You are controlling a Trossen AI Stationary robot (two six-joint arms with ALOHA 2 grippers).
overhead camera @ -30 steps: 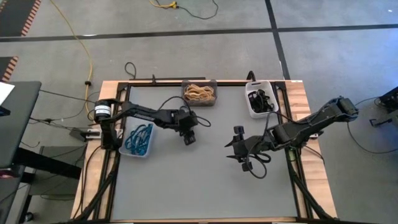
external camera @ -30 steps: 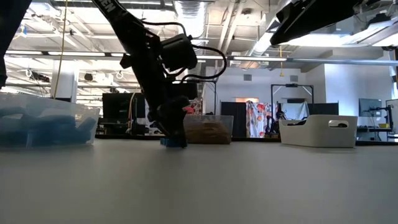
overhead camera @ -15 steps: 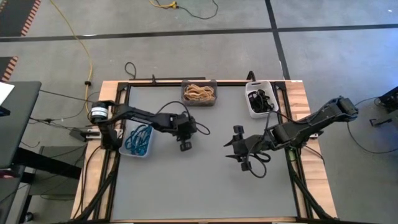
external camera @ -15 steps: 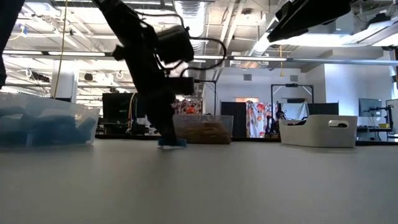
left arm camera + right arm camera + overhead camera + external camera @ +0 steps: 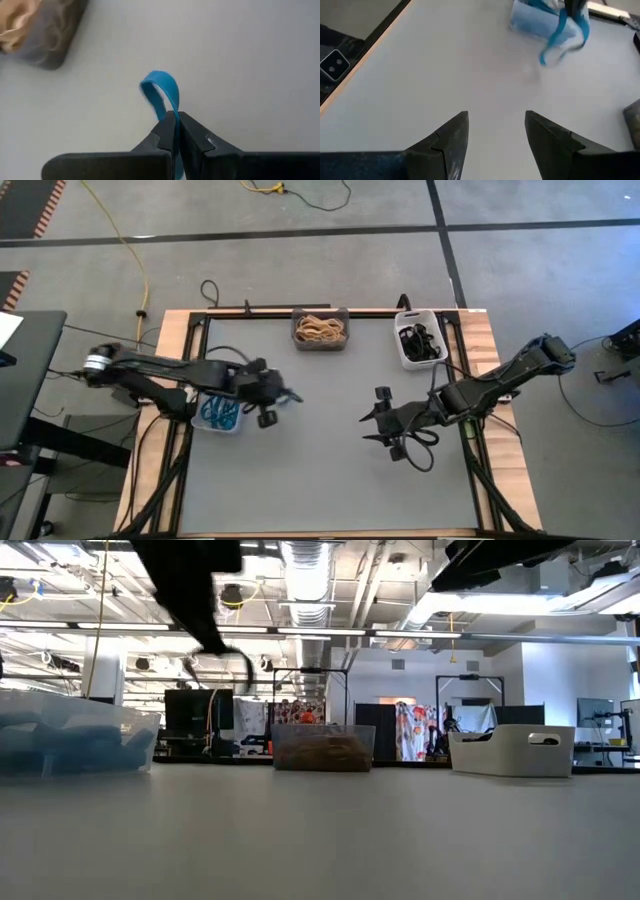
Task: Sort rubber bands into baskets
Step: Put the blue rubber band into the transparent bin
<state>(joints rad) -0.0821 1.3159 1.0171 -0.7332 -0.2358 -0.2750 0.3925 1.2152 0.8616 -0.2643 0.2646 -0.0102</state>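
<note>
blue band (image 5: 161, 96): looped, pinched in left hand (image 5: 175, 131); clear basket (image 5: 220, 409): blue; grey (image 5: 321, 329): tan; white (image 5: 419, 340): black

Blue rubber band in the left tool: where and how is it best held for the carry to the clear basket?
As it is held now: the left tool is shut on one end of the blue rubber band, pinched across its flat strip so the loop stands free ahead of the fingertips. It is thin and floppy, so a pinch through both strands, from above, likely suits it best, near the clear basket.
</note>
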